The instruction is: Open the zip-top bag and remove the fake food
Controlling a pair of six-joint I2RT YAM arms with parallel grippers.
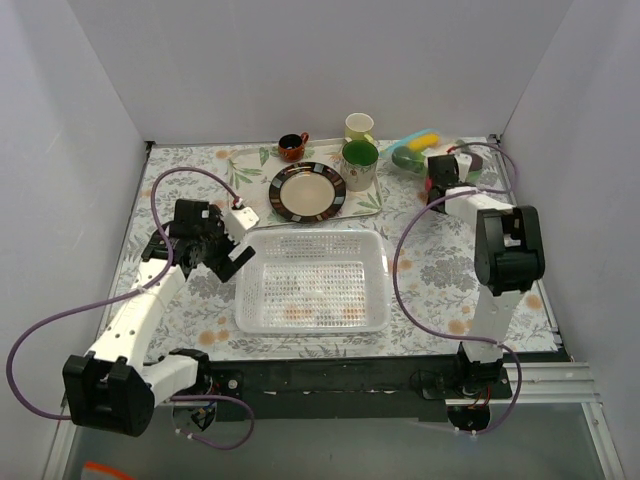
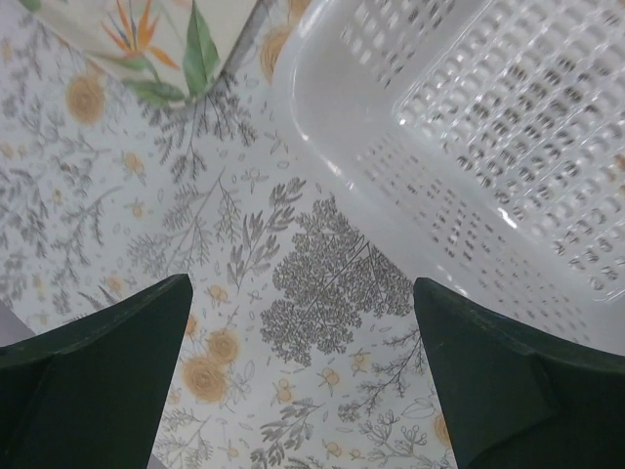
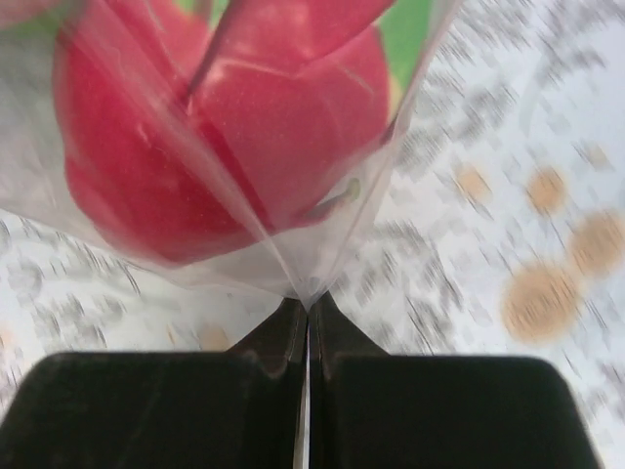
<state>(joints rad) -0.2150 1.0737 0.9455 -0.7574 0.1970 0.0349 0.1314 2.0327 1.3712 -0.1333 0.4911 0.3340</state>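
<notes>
Opening step: right claw (image 3: 309, 305) pinched shut on bag (image 3: 283, 259) film, far right of table, food (image 3: 195, 127) inside. Left claw (image 2: 301, 293) wide open, empty, beside basket (image 2: 469, 117) - next it likely must cross over and grip bag mouth.

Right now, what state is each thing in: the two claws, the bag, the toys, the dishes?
left gripper: open, holding nothing.
right gripper: shut on the zip-top bag.
zip-top bag: pinched at one edge; zip state unclear.
fake food: inside the bag.
white basket: upright, beside the left gripper.
green mug: upright.
</notes>
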